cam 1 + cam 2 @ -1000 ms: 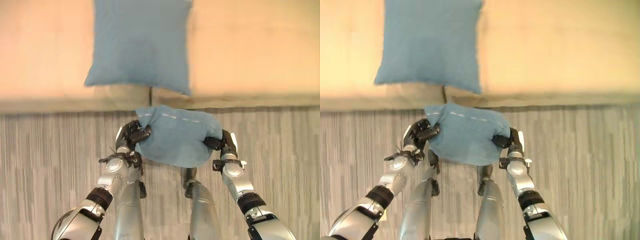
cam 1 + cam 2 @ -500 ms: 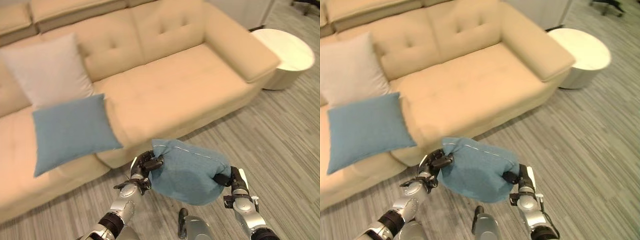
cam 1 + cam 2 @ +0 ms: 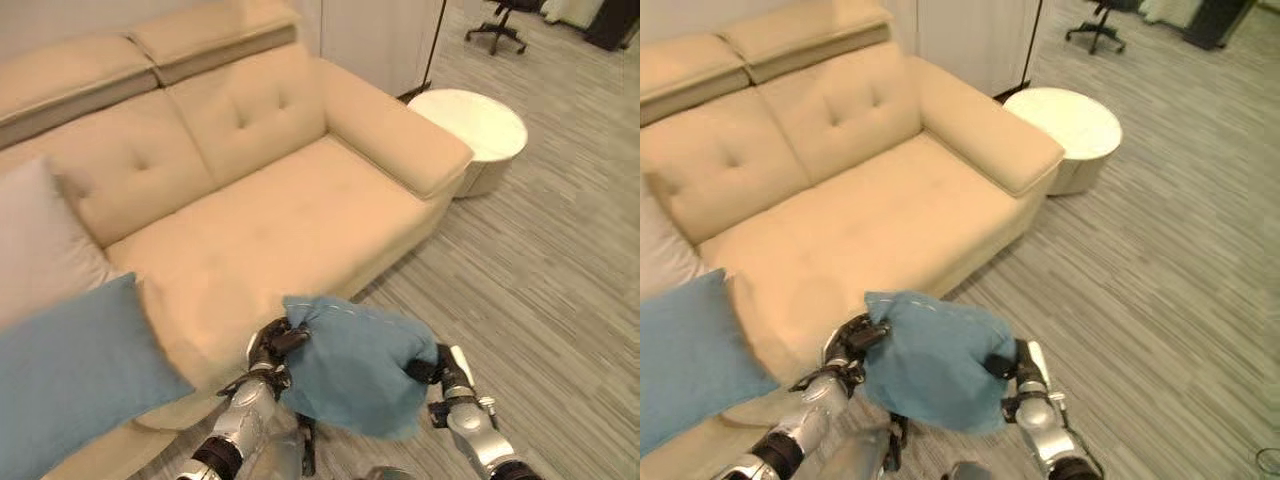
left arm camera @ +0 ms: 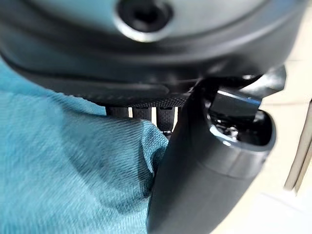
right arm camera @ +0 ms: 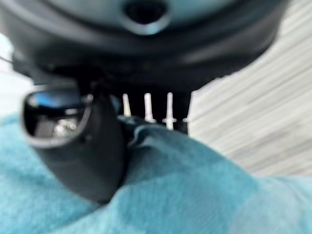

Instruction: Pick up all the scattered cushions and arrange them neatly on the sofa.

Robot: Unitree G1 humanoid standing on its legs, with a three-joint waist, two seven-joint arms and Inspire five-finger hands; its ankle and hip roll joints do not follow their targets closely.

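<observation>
1. I see my left hand (image 3: 268, 345) and right hand (image 3: 440, 372) each pinching an end of a blue cushion (image 3: 350, 362), held above the floor (image 3: 540, 260).
2. At 12 o'clock stands the sofa (image 3: 260, 220); a second blue cushion (image 3: 70, 380) lies at 9 o'clock on it.
3. At 1 o'clock: a round white side table (image 3: 475, 125).

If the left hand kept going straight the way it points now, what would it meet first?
Likely the front edge of the sofa seat: the left hand, gripping the blue cushion with the right hand, points towards it, though depth is uncertain.
</observation>
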